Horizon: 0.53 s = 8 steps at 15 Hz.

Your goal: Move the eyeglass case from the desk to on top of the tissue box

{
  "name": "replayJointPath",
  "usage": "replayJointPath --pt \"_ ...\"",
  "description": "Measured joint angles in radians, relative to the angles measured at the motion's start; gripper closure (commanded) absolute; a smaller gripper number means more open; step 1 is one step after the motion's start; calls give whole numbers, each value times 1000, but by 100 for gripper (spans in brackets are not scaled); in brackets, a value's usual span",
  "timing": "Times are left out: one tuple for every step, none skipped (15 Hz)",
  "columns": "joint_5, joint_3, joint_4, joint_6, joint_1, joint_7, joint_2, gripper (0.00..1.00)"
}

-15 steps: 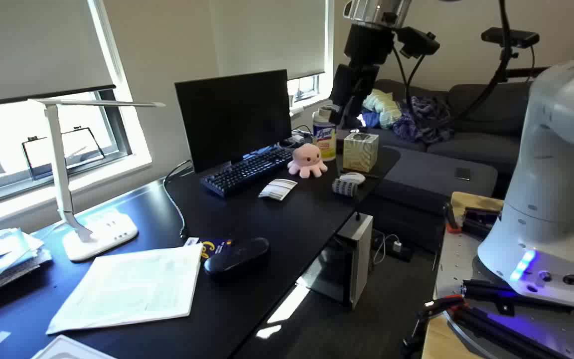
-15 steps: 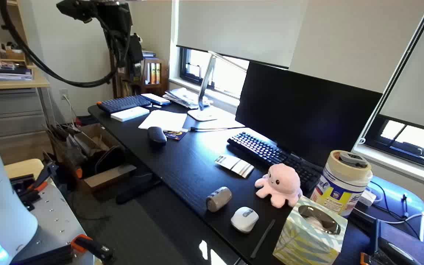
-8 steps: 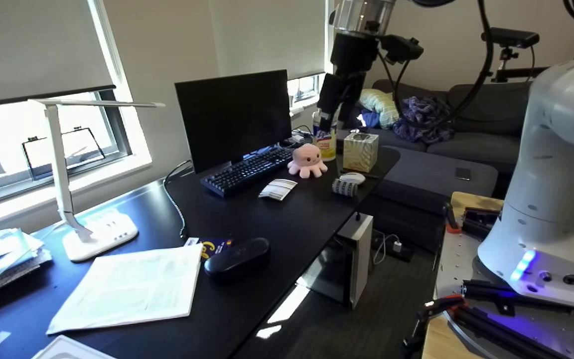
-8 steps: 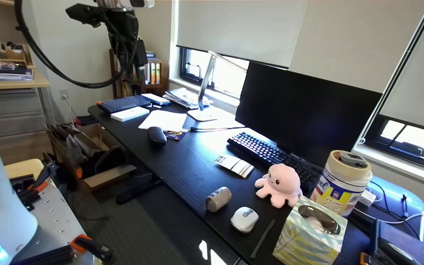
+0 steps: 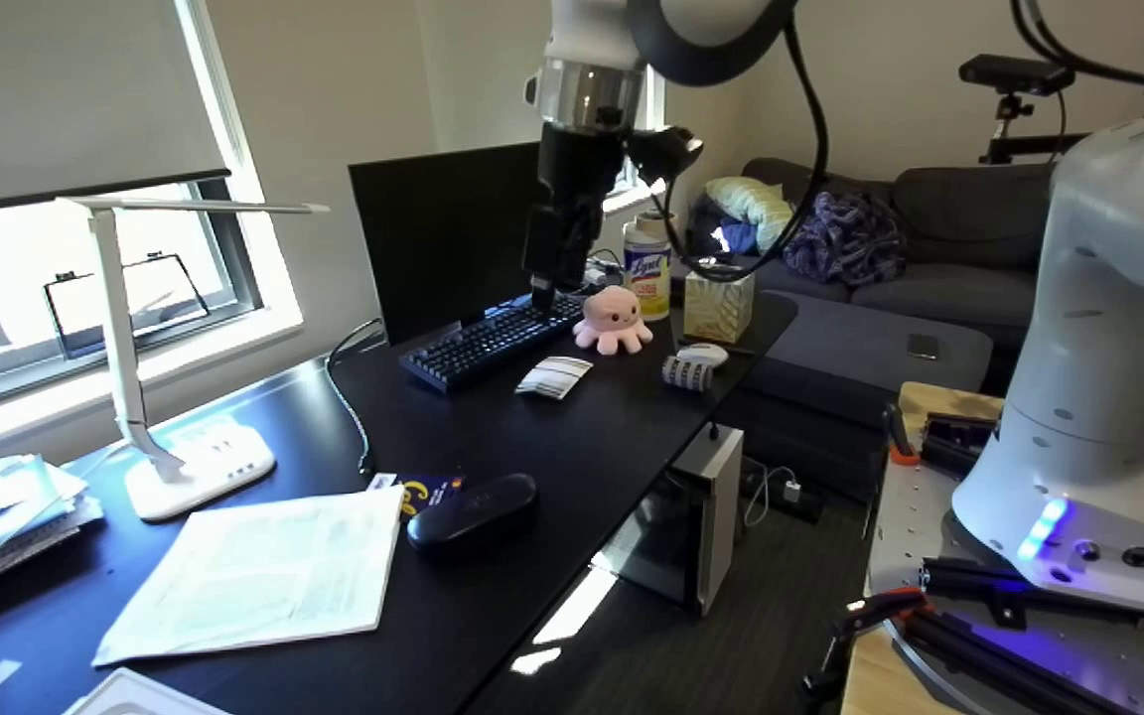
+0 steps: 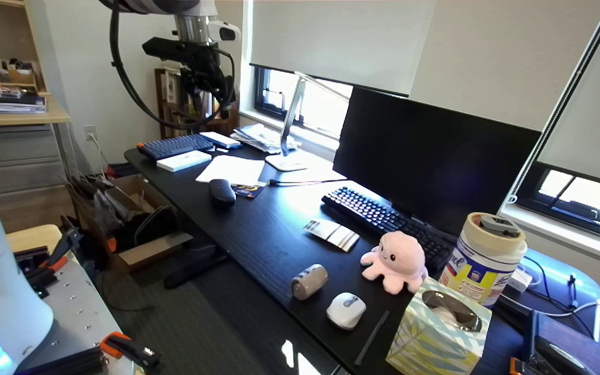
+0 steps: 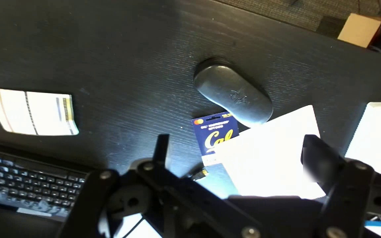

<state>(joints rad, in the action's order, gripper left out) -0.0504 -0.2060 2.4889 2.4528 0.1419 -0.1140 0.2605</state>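
In an exterior view, left to right, one keyboard of two is lying at the far end of the desk, beside one flat white box. One gripper is hanging above the desk, its jaws standing wide apart in the wrist view. One eyeglass case is resting on the desk near the robot-side edge, right by one white sheaf and one gift card; whether it is touching them, I cannot tell. One paper stack and one lamp are standing beyond. One grey cylinder, one striped leaflet, one white mouse and one thin black stick are lying farther right. Another keyboard is lying before one monitor. One pink plush octopus is sitting near one tissue box, and one canister is standing beside it, carrying one beige roll. The leaflet, cylinder, mouse, stick and octopus are taking up the desk between case and box.
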Motion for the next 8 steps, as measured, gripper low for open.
replayJointPath --pt "16 -3 -29 12 12 23 -53 0" --pt "43 -7 -55 25 23 38 -103 0" --pt "79 -14 -78 39 30 44 -152 0" --pt "119 -20 -100 51 37 49 -201 0" --pt "152 -24 -120 61 47 54 -246 0" --pt "175 -26 -137 72 58 63 -288 0" --pt "186 -28 -152 77 68 74 -324 0" --pt "191 -28 -164 81 76 83 -352 0"
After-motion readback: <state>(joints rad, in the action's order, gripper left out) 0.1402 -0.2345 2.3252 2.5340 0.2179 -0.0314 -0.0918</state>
